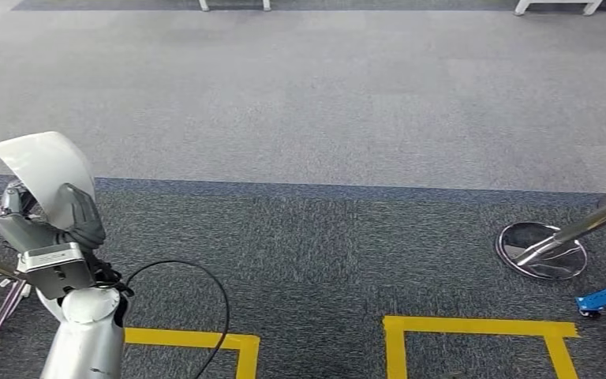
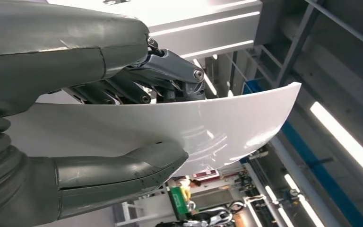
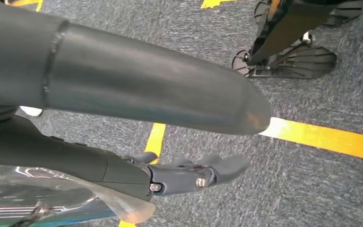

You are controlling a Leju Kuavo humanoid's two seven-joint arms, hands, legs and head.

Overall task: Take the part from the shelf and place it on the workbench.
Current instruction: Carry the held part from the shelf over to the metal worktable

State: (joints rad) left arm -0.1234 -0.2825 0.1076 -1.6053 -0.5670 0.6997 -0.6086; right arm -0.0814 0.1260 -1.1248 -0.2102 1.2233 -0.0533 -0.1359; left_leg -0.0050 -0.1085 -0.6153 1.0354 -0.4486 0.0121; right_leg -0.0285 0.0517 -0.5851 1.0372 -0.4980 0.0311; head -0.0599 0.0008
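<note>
**White Part Held in Left Robot Hand Above the Carpet**

Position relative to the robot hand: the part (image 1: 43,170) is held in the left robot hand (image 1: 47,225) at the lower left of the head view, raised above the grey carpet floor (image 1: 323,118); in the left wrist view the thick grey thumb (image 2: 123,170) presses one face of the part (image 2: 217,123) while the darker fingers (image 2: 165,75) bear on the opposite face, so the sheet is clamped between them; the hand's grasp sits near one end, and the greater portion of the part extends past the fingertips.

Appearance: the part is a thin, glossy white panel, gently curved along its length, with a smooth rounded outline; reflections of overhead lights show on its surface.

Orientation: in the head view the long axis runs up and away from the hand, the free end tilted slightly toward the robot's left; the broad face is turned toward the camera.

Right robot hand (image 3: 189,172): seen in the right wrist view above the carpet and a yellow floor line (image 3: 321,137); its fingers are extended and apart, with nothing between them.

Surroundings: yellow tape markings (image 1: 473,328) on the dark carpet; a round chrome base (image 1: 542,250) at right; a black cable (image 1: 197,292) looping beside the left arm.
</note>
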